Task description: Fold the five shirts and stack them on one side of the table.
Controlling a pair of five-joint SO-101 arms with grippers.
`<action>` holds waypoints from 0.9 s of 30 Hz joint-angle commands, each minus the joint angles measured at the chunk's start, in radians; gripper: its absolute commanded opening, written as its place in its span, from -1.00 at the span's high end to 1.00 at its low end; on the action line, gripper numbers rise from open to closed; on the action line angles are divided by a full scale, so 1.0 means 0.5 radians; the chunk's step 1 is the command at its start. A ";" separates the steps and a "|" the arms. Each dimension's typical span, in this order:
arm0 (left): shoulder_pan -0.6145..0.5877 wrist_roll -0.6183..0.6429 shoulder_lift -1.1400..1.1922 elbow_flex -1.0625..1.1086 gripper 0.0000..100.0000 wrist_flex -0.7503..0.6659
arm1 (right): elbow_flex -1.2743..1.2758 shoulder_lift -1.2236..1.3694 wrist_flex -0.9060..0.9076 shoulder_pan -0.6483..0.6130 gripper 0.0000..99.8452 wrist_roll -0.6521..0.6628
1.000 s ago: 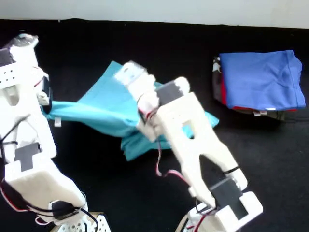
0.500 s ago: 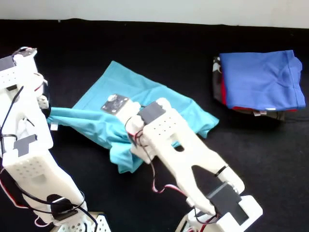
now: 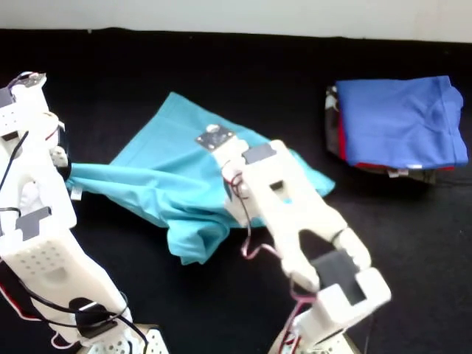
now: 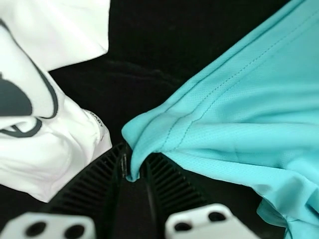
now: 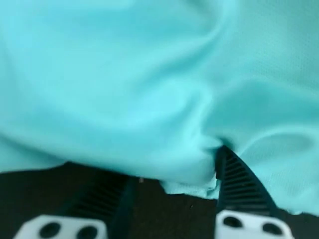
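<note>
- Table (image 3: 184, 74): covered edge to edge in a matte black cloth, with faint creases showing in the high view. The cloth lies flat around both arm bases.
- Wall (image 3: 295, 15): a pale, plain strip running along the far edge of the table.
- Teal shirt (image 3: 177, 177): unfolded and rumpled, spread across the middle of the table. 1 corner is drawn out toward the left arm, and a bunched fold hangs toward the near edge.
- Left gripper (image 4: 132, 167): at the left side of the table, with its 2 ribbed black fingers pressed almost together. They pinch a stitched hem of the teal shirt, and the fabric fans out from the pinch over the black cloth.
- Right gripper (image 5: 174, 167): over the middle of the teal shirt, with its 2 fingers (image 5: 234, 174) standing wide apart. A loose fold of the shirt lies in the gap. One finger touches the fabric, but nothing is clamped.
- Stack (image 3: 346, 151): on the right side of the table, well apart from the teal shirt. A folded blue shirt (image 3: 398, 122) lies on top, and red and dark layers show at the edges beneath it.
- White arm segments and red and black wiring of both arms occupy the near part of the high view.
</note>
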 commanded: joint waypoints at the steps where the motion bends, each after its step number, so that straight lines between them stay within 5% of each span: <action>1: -0.017 -0.018 -0.026 -0.017 0.98 -0.006 | -0.054 0.232 -0.146 0.084 0.56 0.012; 4: -0.017 -0.018 -0.026 -0.017 0.98 -0.006 | -0.241 0.400 -0.140 0.176 0.62 0.009; 7: -0.017 -0.018 -0.026 -0.017 0.98 -0.003 | -0.489 0.471 -0.140 0.299 1.00 0.009; 18: -0.014 -0.018 -0.026 -0.017 0.98 0.138 | -1.533 0.502 -0.011 0.686 0.98 0.009; 27: -0.017 -0.018 -0.026 -0.017 0.98 0.126 | -2.073 0.489 0.486 0.661 0.48 -0.242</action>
